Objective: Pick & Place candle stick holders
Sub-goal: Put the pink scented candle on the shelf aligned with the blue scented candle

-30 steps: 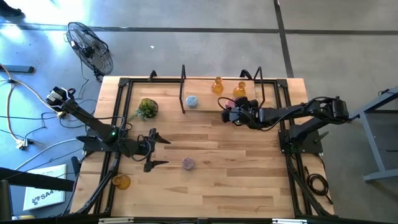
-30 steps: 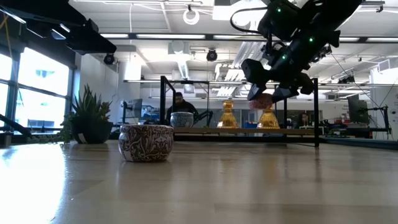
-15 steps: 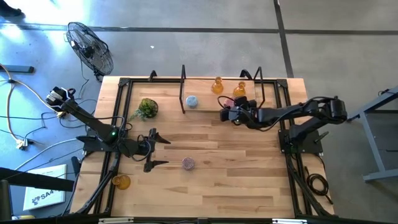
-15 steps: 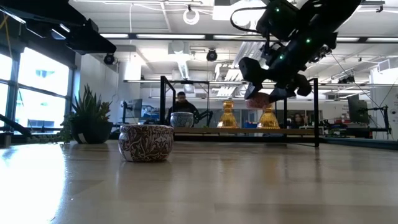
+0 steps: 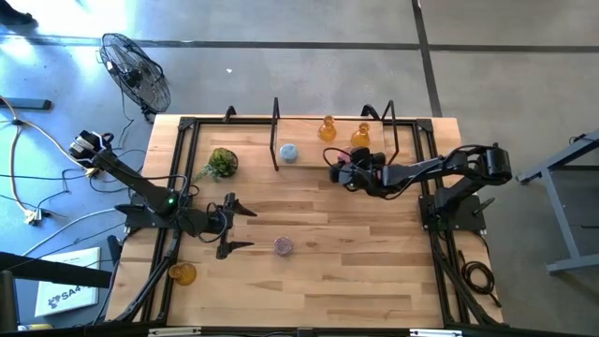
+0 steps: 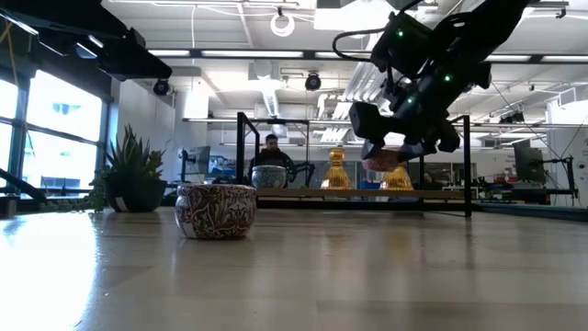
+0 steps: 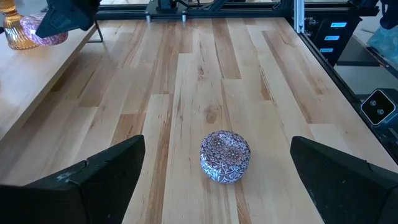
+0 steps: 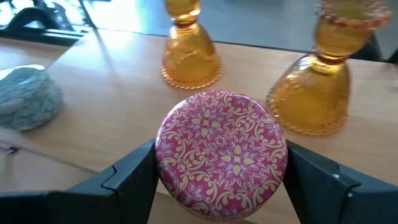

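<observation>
The wooden surface [image 5: 356,253] carried a black frame along its edges and a raised shelf [image 5: 309,161] at the far side. A fan [image 5: 137,73] stood on the floor beyond the far left corner.

The right arm reached across from the right edge to the shelf. Its end effector [image 5: 343,171] was clamped on the pink round holder [image 8: 222,149], one finger on each side, held in the air just above the front of the shelf and clear of the surface in the low view. Two amber holders stood upright on the shelf just beyond it: one [image 8: 190,50] toward the middle, the other [image 8: 326,78] nearer the right end. The pale blue round holder [image 5: 288,153] sat farther left on the same shelf, well apart from the amber pair.

The left arm lay along the left side of the surface. Its end effector [image 5: 231,227] had its fingers spread wide apart and held nothing. The lilac round holder [image 5: 283,246] rested on the surface just beyond those fingers, untouched.

A third amber holder [image 5: 182,273] lay at the near left corner, by the frame rail. A small green plant [image 5: 222,163] stood at the far left of the surface, beside the shelf's left end.
</observation>
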### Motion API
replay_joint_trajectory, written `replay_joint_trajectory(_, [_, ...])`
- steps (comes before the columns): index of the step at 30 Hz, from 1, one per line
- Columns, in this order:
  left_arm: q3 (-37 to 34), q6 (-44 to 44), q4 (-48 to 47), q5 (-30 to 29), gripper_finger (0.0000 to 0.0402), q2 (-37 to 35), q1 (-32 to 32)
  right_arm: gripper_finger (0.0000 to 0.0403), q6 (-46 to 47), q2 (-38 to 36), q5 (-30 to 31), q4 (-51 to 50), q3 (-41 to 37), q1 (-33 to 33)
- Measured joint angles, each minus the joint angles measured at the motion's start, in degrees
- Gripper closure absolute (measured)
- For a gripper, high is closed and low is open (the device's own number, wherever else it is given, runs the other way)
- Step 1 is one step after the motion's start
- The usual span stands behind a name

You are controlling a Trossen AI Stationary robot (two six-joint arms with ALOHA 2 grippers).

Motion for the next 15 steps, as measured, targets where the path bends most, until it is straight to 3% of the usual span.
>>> replay_joint_trajectory(15, [0.00,0.00,0.00,0.00,0.0004,-0.02,-0.02,0.0120,5.68,0.00,1.78,-8.16,0.00,-1.98])
